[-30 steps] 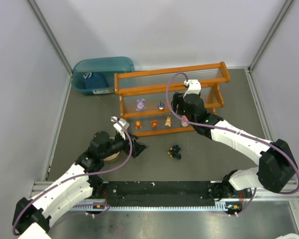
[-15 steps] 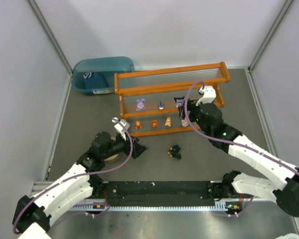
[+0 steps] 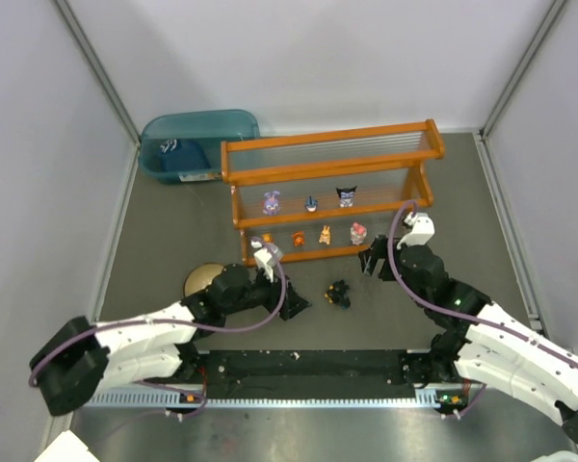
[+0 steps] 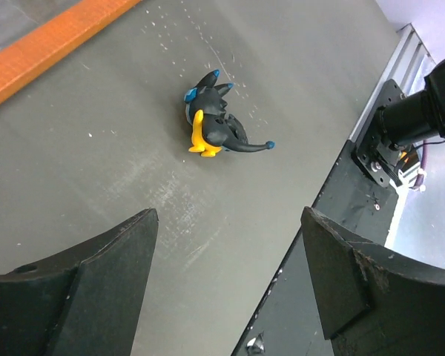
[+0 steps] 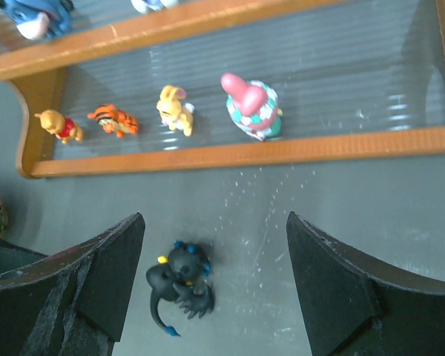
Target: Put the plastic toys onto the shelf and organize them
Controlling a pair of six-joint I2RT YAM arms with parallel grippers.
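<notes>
— Where is the black toy?
— On the table, just in front of the shelf. The pink-red toy stands on the shelf's lower tier.
— And the grippers?
— The left gripper and the right gripper both gape empty in front of the shelf, flanking the black toy.

Eight toys; one shelf, bin, bowl
</notes>
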